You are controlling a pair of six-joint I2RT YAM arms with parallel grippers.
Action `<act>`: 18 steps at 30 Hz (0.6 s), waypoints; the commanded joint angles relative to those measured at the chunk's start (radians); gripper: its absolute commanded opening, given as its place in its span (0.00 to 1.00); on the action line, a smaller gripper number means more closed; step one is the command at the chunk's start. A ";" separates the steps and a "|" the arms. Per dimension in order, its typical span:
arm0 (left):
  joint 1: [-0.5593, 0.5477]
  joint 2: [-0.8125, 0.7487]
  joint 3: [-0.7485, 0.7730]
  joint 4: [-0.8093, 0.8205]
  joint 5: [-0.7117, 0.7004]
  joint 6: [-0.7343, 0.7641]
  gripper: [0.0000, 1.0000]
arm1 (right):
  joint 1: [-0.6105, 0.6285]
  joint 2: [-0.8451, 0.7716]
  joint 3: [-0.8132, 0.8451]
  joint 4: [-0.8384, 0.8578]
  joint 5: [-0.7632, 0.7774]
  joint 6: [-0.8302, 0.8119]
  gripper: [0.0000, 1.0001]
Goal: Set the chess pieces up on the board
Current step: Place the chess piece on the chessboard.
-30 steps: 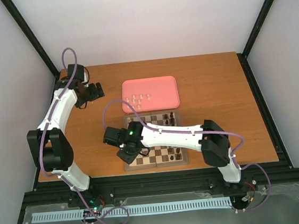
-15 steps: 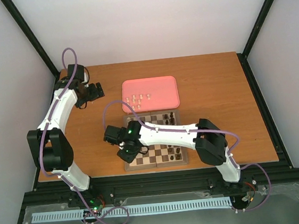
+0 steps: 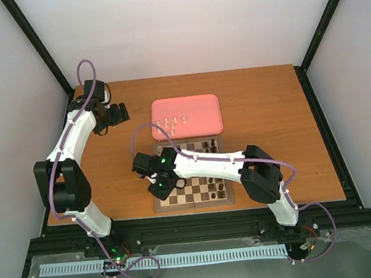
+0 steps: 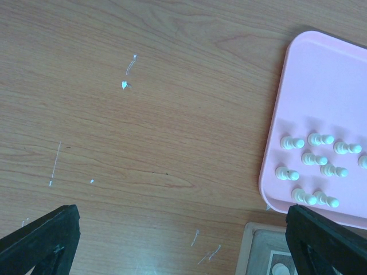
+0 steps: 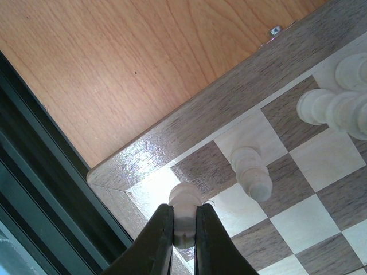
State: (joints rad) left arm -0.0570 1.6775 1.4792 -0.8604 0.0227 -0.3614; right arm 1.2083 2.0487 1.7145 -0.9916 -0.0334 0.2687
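Released tilted, the cream piece [image 5: 184, 201] could topple onto its neighbour [image 5: 250, 172] at 2 o'clock, or miss its square at the 7 o'clock corner of the board [image 5: 166, 140]. The right end effector [image 5: 184, 224] pinches that piece, fingers nearly together. The left end effector [image 4: 183, 240] hangs spread above the bench [image 4: 143, 126], with more chess pieces [image 4: 312, 166] on the pink tray [image 4: 304, 74] at 3 o'clock.

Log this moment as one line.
right gripper: shut on cream piece | location: board corner square | left gripper: open, over table
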 commanded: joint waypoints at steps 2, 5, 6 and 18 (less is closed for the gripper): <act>-0.006 0.004 0.008 0.015 -0.011 0.014 1.00 | -0.009 0.026 -0.015 0.030 -0.017 -0.021 0.03; -0.006 0.005 0.004 0.017 -0.011 0.014 1.00 | -0.010 0.033 -0.016 0.035 -0.018 -0.024 0.03; -0.007 0.004 0.003 0.016 -0.011 0.014 1.00 | -0.010 0.035 -0.015 0.036 -0.015 -0.025 0.03; -0.007 0.008 0.003 0.019 -0.009 0.015 1.00 | -0.021 0.047 -0.013 0.037 0.023 -0.026 0.04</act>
State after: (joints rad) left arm -0.0574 1.6791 1.4769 -0.8600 0.0219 -0.3614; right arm 1.1988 2.0823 1.6989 -0.9676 -0.0372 0.2504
